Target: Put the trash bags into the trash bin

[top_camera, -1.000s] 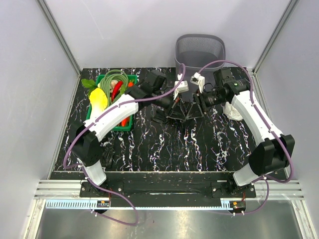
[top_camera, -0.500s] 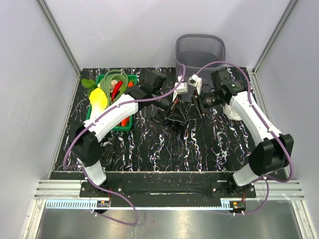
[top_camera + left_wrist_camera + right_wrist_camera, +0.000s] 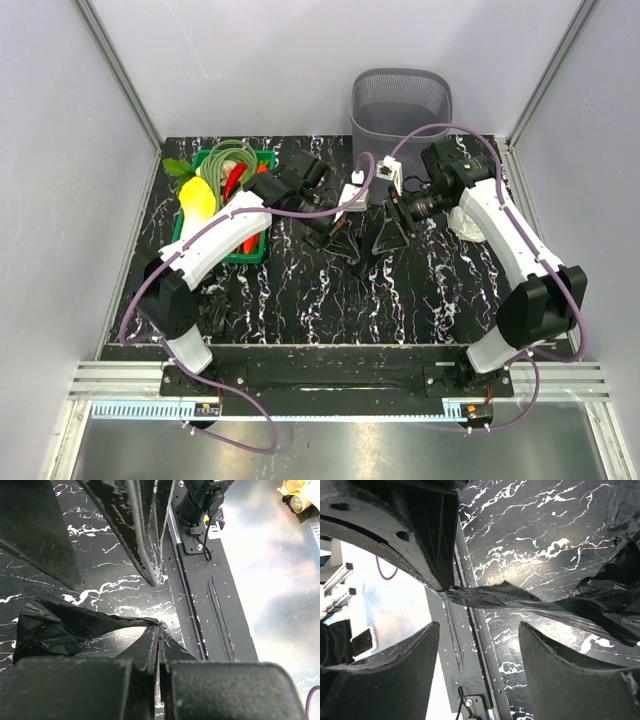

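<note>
A black trash bag (image 3: 55,625) hangs low over the marbled table, and my left gripper (image 3: 159,627) is shut on a stretched corner of its film. In the top view this left gripper (image 3: 343,245) is at the table's middle. My right gripper (image 3: 385,245) is just to its right. In the right wrist view the right gripper (image 3: 479,626) stands open with nothing between its fingers, and the taut trash bag (image 3: 530,602) runs across just beyond them. The grey mesh trash bin (image 3: 400,105) stands behind both grippers at the far edge.
A green crate (image 3: 230,190) of vegetables sits at the back left beside my left arm. A crumpled white item (image 3: 465,222) lies partly beneath my right arm. A dark crumpled lump (image 3: 215,305) rests near the left arm's base. Grey walls close in three sides.
My right gripper has opened and let go of the bag. The two grippers have drawn apart, and the left one has moved left with the bag still in it.
</note>
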